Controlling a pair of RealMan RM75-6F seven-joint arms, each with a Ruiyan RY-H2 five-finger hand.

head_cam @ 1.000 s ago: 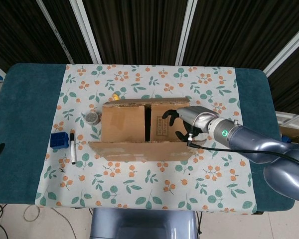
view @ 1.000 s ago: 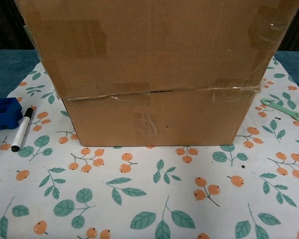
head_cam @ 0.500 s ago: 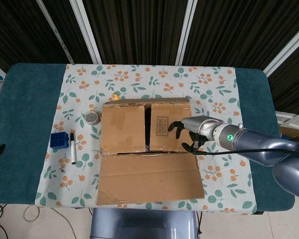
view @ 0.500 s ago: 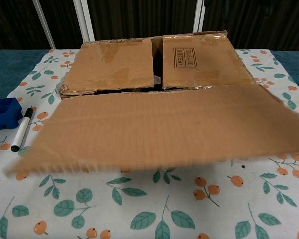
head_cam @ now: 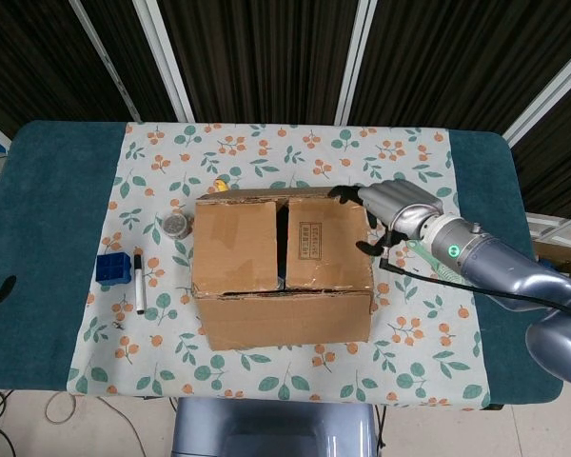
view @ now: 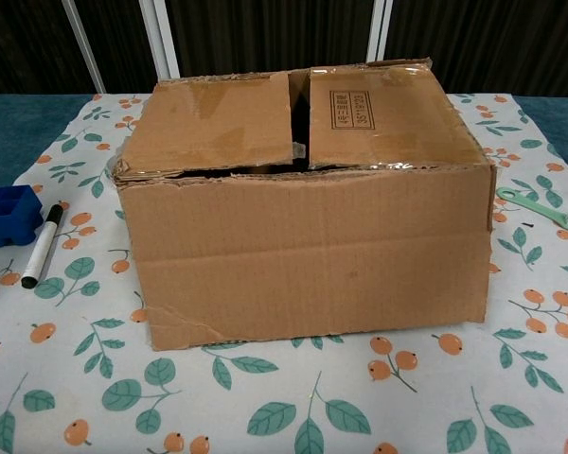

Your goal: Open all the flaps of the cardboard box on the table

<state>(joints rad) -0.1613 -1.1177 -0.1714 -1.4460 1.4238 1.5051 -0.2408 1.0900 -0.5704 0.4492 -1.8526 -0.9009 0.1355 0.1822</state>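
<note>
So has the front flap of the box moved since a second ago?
Yes. The front flap has swung down and now hangs against the cardboard box's front wall instead of standing up; the two top flaps stay closed.

The brown cardboard box [head_cam: 281, 267] sits upright just left of my right hand [head_cam: 385, 214]. Its near flap [view: 312, 255] hangs down the front; two inner flaps [head_cam: 236, 246] lie flat, a dark gap between them.

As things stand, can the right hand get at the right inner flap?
Probably yes: the right hand sits at the box's right edge, beside the right inner flap, with nothing lying on it.
</note>
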